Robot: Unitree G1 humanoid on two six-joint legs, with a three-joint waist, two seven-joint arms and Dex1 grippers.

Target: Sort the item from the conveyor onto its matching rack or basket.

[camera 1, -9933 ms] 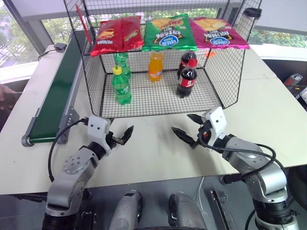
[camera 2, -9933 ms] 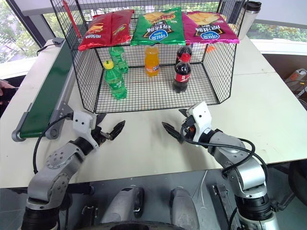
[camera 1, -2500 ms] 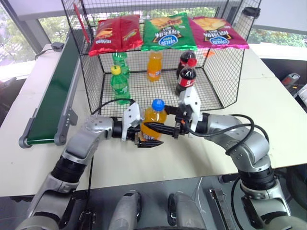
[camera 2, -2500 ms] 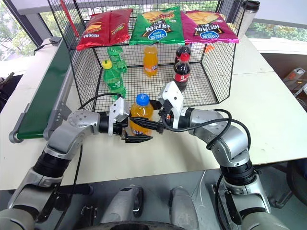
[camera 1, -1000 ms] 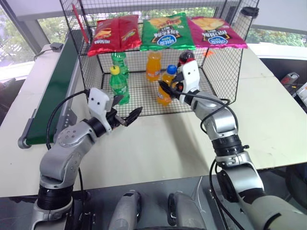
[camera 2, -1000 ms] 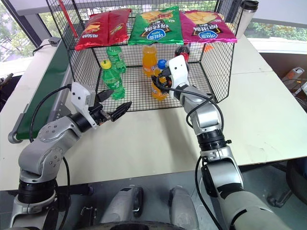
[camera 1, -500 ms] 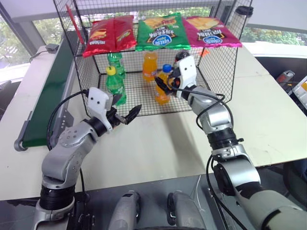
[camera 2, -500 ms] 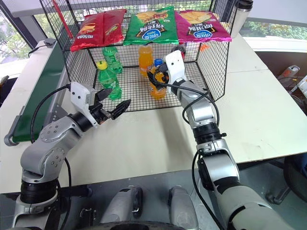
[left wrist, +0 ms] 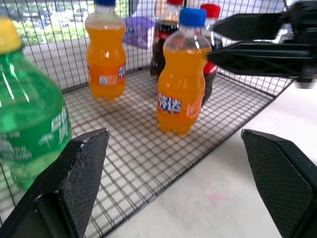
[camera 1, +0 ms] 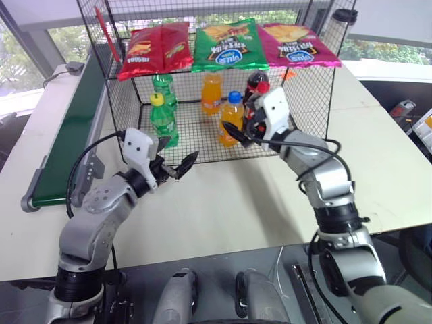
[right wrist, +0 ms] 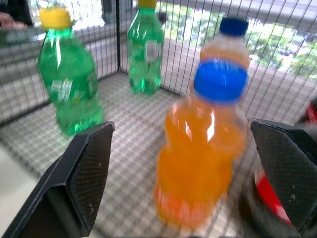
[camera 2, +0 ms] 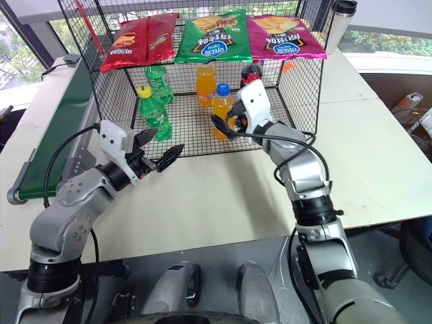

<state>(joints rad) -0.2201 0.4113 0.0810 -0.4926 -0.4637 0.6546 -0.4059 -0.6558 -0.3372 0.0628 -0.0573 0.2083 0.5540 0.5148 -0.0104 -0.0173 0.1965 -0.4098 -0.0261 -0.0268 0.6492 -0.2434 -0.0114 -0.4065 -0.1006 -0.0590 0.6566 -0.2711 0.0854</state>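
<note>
The item, an orange soda bottle with a blue cap [camera 1: 231, 120], stands upright near the front of the black wire basket [camera 1: 312, 91], on its grid floor. My right gripper [camera 1: 244, 121] is open just to the right of the bottle. In the right wrist view the bottle [right wrist: 203, 148] is apart from both fingers. My left gripper [camera 2: 167, 142] hangs open and holds nothing, over the white table in front of the basket's left corner. The green conveyor [camera 1: 71, 128] runs along the table's left side with nothing on it.
In the basket also stand two green bottles [camera 1: 162, 120], another orange bottle with a blue cap [camera 1: 211, 93] and cola bottles [camera 1: 256, 84]. Chip bags [camera 1: 223, 44] lie on the wire shelf above. A tumbler [camera 1: 344, 17] stands behind the basket's right corner.
My right gripper was shut on the blue-capped bottle. It has opened and drawn back towards the basket's front, and the bottle now stands free. The left arm has kept its place.
</note>
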